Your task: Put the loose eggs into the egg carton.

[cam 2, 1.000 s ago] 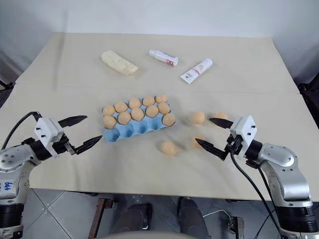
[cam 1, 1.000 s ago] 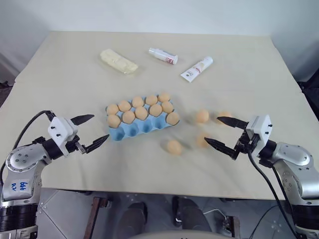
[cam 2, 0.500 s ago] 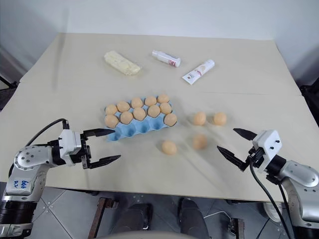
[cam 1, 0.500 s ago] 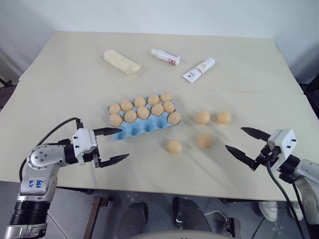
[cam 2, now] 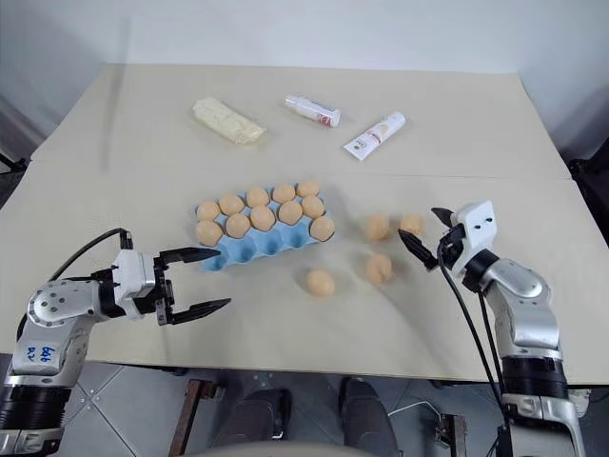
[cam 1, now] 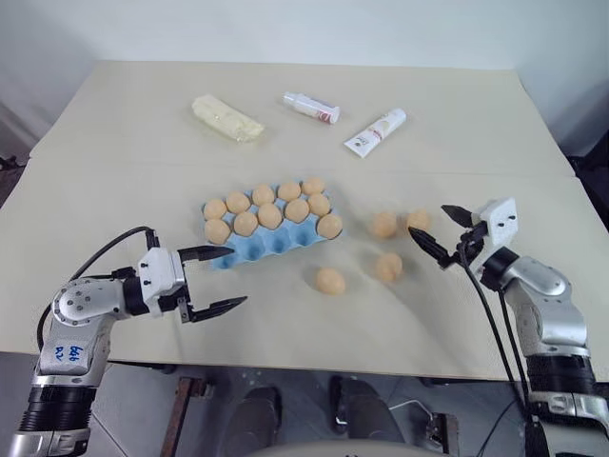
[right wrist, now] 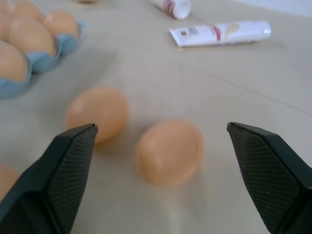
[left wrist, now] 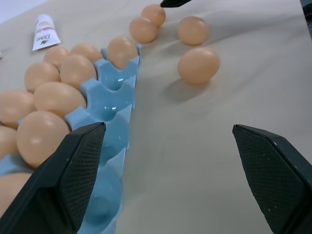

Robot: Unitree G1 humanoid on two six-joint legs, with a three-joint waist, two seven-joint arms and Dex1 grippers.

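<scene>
With its fingers spread wide, the right hand (cam 2: 424,234) risked nudging the nearest loose egg (cam 2: 411,225) rolling across the tabletop (cam 2: 285,324).

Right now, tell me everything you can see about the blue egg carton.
The egg carton is a light blue moulded tray, lidless, with three rows of round cups. It lies flat near the table's middle, angled slightly. Ten pale orange-tan eggs fill its two far rows; the near row holds one more. The open left gripper hovers by its near left corner, not visibly touching it. Four loose eggs lie to its right.
</scene>
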